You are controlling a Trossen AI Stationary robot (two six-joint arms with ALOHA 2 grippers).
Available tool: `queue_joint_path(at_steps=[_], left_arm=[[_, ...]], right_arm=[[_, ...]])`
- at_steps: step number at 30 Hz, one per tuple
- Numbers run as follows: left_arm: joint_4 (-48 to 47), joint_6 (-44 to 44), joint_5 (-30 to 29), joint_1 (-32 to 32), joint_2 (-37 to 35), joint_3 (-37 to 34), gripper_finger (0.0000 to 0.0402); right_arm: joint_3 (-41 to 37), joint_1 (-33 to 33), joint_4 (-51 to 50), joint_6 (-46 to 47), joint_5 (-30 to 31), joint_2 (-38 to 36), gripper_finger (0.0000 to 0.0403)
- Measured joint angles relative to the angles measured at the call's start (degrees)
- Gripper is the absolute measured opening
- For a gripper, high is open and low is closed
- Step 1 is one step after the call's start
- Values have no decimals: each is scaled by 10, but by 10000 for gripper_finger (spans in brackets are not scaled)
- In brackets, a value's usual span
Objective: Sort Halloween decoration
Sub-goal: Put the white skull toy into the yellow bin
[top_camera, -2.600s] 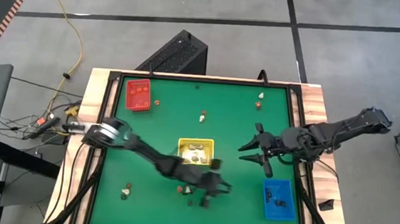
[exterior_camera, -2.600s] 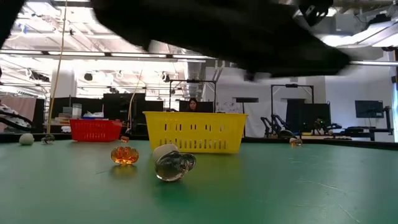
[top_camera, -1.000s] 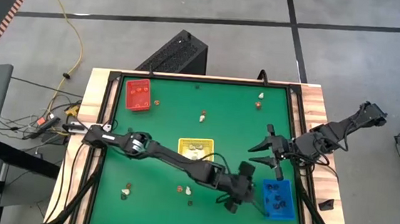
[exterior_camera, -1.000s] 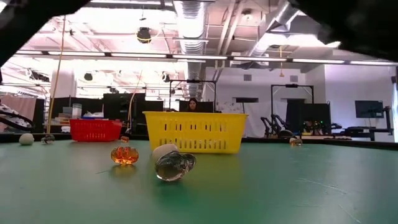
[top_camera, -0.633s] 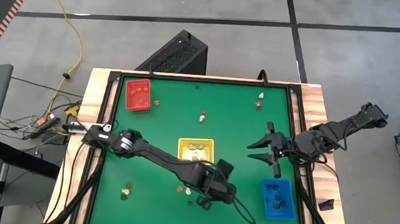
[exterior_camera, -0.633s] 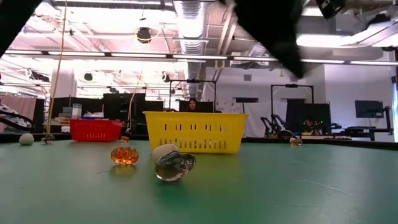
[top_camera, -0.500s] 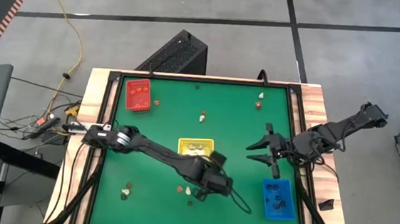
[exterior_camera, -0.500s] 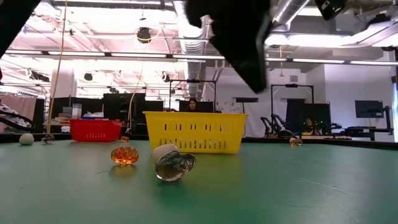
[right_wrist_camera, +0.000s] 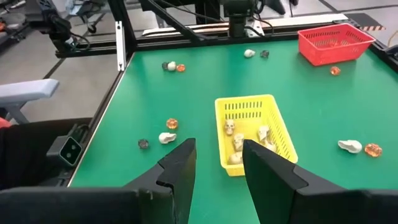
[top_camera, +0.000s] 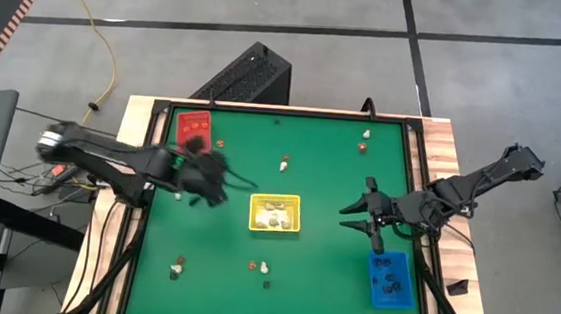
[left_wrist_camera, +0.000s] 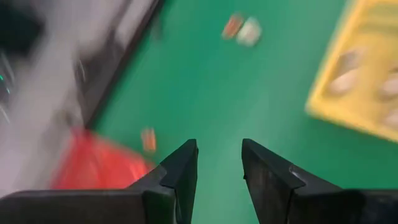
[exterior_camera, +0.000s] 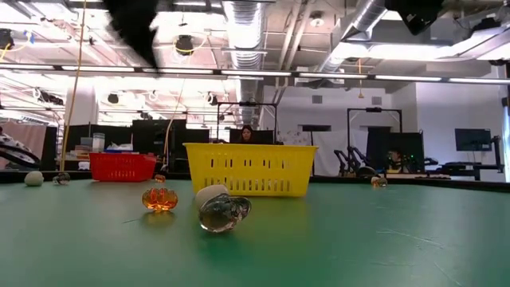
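Covering the whole worktop (top_camera: 330, 171) is a green mat, framed by a dark rail and pale wooden edges, and grey floor with black seam lines is lying around it. A room with ceiling ducts, strip lights, desks and monitors is showing behind in the low view, where a person (exterior_camera: 246, 134) is sitting far off behind the yellow tray (top_camera: 275, 214).

The left end effector (top_camera: 221, 177) is hanging just to one side of the red tray (top_camera: 193, 131), with the yellow tray a little further off on its other side. Its fingers (left_wrist_camera: 180, 176) are standing slightly apart, gripping nothing. The right end effector (top_camera: 358, 221) is waiting near the blue tray (top_camera: 389, 279), its fingers spread and empty, with the yellow tray ahead of it.

Cream skull trinkets (top_camera: 274, 216) are lying inside the yellow tray, and black pieces (top_camera: 388, 280) are lying in the blue tray. Loose trinkets are resting on the mat: a cream one with an orange one (top_camera: 259, 267) beyond the yellow tray from the left end effector, three near the mat's front left corner, one (top_camera: 284, 163) at mid-mat and one (top_camera: 364, 136) near the far rail.

The left wrist view is smearing heavily, so the small items there are hard to make out. In the low view, only dark fragments of the arms are showing at the upper edge.
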Motion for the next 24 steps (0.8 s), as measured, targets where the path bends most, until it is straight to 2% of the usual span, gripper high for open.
queue_joint_path(at_steps=[3,6,9,12,17,24], left_arm=[[3,-139,95,49,-90,-119,114],[5,-183,171,101,-163,-205,114],[-1,-205,203,142,-192,-265,114],[1,-207,201,176,-202,-292,114],[4,-190,192,216,-174,-305,114],[20,-169,243,224,-126,-307,114]], right_arm=[[0,-9,11,0,1,0,164],[0,-24,26,-10,3,0,164],[0,-39,38,-24,5,0,164],[0,-58,39,-35,5,2,164],[0,-87,40,-40,5,7,164],[0,-108,26,-41,-4,8,164]])
